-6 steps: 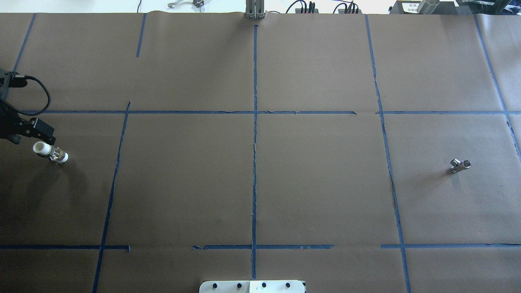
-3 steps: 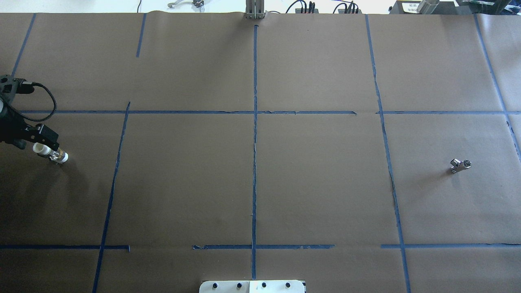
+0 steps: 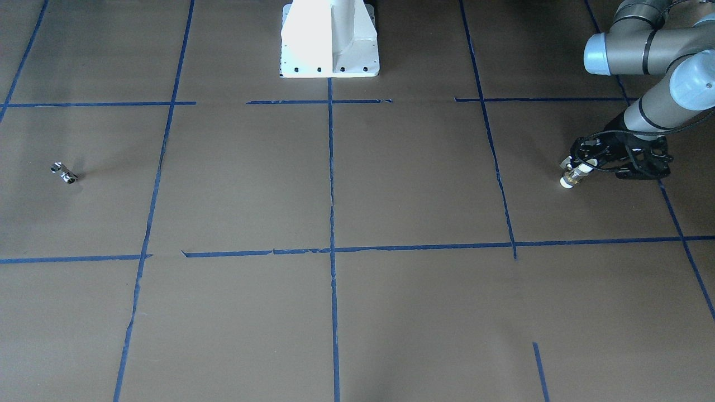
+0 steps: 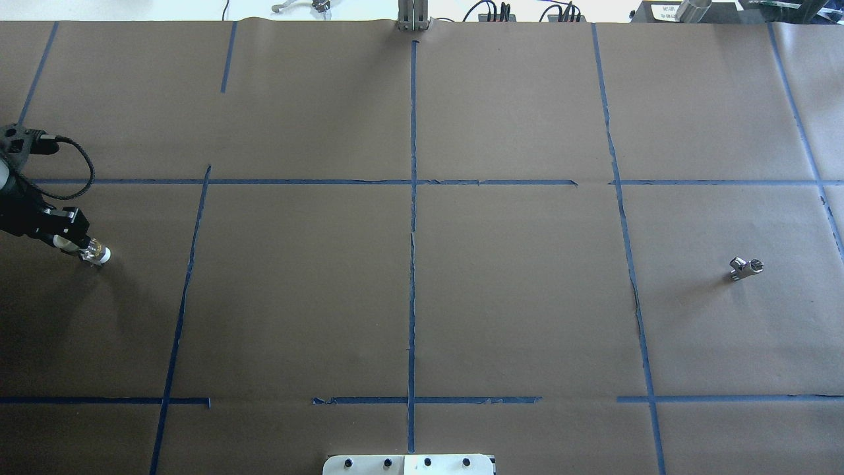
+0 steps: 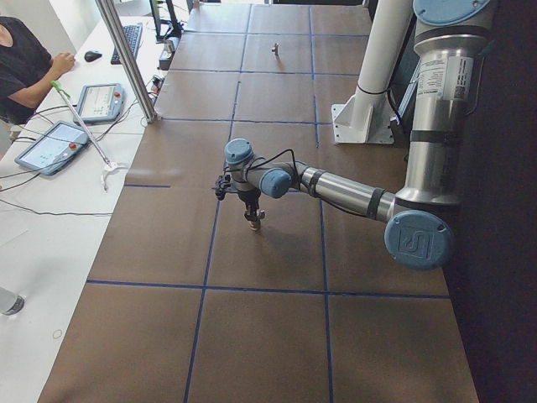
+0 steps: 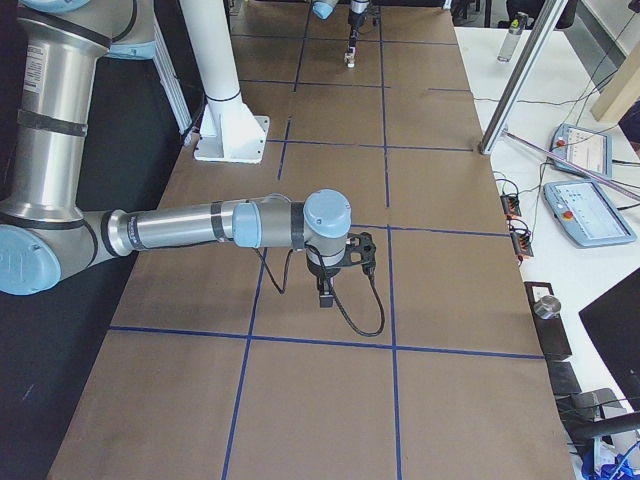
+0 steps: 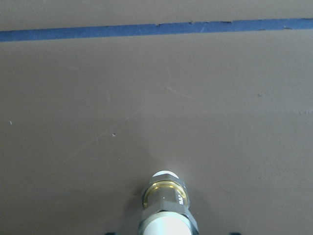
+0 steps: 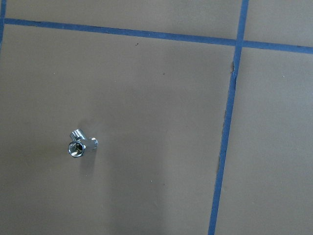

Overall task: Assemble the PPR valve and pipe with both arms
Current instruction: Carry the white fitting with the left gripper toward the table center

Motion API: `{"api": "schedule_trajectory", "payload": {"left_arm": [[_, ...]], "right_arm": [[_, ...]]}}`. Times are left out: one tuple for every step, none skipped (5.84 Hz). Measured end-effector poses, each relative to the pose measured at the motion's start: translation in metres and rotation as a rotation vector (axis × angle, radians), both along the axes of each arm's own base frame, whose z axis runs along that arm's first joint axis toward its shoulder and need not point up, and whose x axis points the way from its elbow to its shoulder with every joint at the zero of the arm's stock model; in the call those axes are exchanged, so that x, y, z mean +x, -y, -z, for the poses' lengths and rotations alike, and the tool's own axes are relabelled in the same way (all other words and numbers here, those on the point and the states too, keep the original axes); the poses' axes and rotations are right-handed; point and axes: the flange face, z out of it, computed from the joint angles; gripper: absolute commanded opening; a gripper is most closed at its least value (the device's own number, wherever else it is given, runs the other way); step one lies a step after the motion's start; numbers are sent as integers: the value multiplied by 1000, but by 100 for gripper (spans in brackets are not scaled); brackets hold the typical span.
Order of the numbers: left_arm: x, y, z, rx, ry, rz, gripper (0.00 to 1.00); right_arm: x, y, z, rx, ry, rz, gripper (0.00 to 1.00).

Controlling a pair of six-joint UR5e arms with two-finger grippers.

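Observation:
The PPR valve (image 4: 96, 253), with white ends and a brass middle, lies at the table's far left; it also shows in the front view (image 3: 572, 178) and fills the lower edge of the left wrist view (image 7: 166, 205). My left gripper (image 4: 72, 241) sits low over the valve's near white end, its jaws spread on either side and not pressing it. The chrome pipe (image 4: 745, 268) lies alone at the far right, also in the right wrist view (image 8: 81, 146). My right gripper (image 6: 325, 296) shows only in the right side view, hovering above the table; I cannot tell whether it is open or closed.
The white pedestal base (image 3: 329, 42) stands at the table's near middle edge. Blue tape lines (image 4: 413, 198) divide the brown paper. An operator (image 5: 25, 63), tablets and a metal post (image 5: 126, 59) are beyond the far edge.
My left gripper has moved slightly and begun closing over the valve, now covering its near white end. The valve and the pipe have not moved.

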Motion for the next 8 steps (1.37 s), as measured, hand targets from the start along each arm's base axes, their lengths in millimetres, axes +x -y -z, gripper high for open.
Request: {"api": "schedule_trajectory", "payload": {"left_arm": [[1, 0, 4, 3, -5, -2, 0], [1, 0, 16, 18, -17, 0, 0], [5, 7, 44, 37, -43, 21, 0], [16, 19, 84, 47, -81, 62, 0], [39, 28, 133, 53, -131, 93, 0], [81, 24, 193, 43, -194, 99, 0], [135, 8, 252, 3, -255, 89, 0], [182, -12, 300, -30, -293, 85, 0]], "right_arm": [[0, 0, 0, 0, 0, 1, 100], [0, 0, -1, -1, 0, 1, 100], [-1, 0, -1, -2, 0, 1, 100], [-1, 0, -1, -3, 0, 1, 100], [-1, 0, 0, -3, 1, 0, 100], [-1, 0, 0, -2, 1, 0, 100], [-1, 0, 0, -2, 1, 0, 100], [-1, 0, 0, -3, 1, 0, 100]]}}
